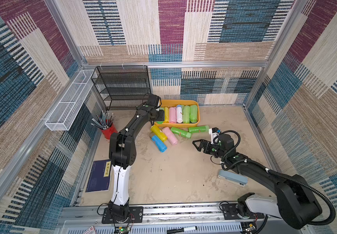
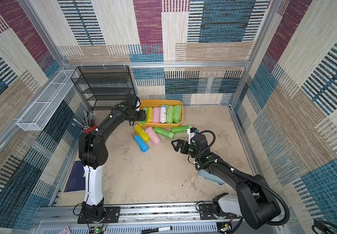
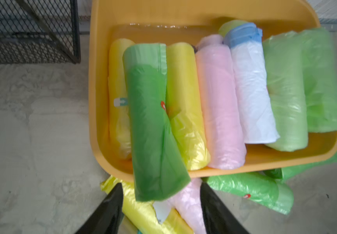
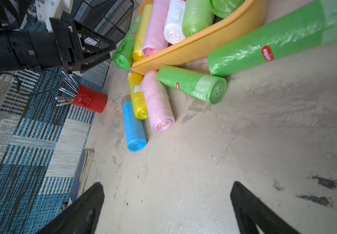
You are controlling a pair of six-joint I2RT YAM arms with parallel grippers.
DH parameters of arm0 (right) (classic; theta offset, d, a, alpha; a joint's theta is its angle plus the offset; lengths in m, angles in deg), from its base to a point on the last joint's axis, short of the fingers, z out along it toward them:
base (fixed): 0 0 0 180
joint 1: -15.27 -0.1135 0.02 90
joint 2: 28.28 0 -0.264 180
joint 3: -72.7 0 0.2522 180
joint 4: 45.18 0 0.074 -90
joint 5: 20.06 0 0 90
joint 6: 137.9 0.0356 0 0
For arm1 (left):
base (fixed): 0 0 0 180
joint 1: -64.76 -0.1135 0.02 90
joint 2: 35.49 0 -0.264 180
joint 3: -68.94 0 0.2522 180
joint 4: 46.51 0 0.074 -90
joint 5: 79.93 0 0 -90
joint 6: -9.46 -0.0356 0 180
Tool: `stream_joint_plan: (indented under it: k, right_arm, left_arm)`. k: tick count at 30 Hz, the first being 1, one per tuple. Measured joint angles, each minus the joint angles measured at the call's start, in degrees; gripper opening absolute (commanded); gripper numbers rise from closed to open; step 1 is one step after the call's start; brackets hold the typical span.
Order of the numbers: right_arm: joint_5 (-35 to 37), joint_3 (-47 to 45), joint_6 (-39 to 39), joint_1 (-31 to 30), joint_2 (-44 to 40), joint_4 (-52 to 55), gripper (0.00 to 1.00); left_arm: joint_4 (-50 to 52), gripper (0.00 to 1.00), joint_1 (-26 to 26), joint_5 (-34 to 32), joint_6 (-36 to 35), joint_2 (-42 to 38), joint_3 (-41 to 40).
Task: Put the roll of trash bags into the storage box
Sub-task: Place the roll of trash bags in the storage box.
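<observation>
Left wrist | left fingers (image 3: 111,210) parted near green roll (image 3: 153,131) | right fingers (image 4: 82,210) wide

We find the left arm (image 1: 121,150) rising from its base on a white link and bent sharply at the elbow. Its black forearm reaches forward and toward the robot's right. The left gripper (image 3: 161,184) points forward and down; in the left wrist view its fingers (image 3: 107,210) stand moderately apart. The right arm (image 1: 252,167) folds over its base and stretches low toward the centre. The right gripper (image 1: 196,145) lies roughly level, pointing toward the left arm's side, with its jaws spread wide.
</observation>
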Motion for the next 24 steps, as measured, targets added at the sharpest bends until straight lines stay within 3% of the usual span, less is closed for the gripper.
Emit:
stream_joint_plan:
  k: [3, 10, 24]
  right_arm:
    - [0.0, -0.2, 0.0, 0.0, 0.0, 0.0, 0.99]
    - [0.0, -0.3, 0.4, 0.0, 0.9, 0.0, 0.99]
    - [0.8, -0.5, 0.9, 0.0, 0.2, 0.3, 0.99]
  left_arm:
    - [-1.3, 0.47, 0.0, 0.1, 0.8, -3.4, -5.3]
    - [-5.5, 0.45, 0.2, 0.1, 1.5, -4.9, -11.1]
    - [-2.9, 0.41, 0.1, -3.0, 1.2, 7.0, 3.6]
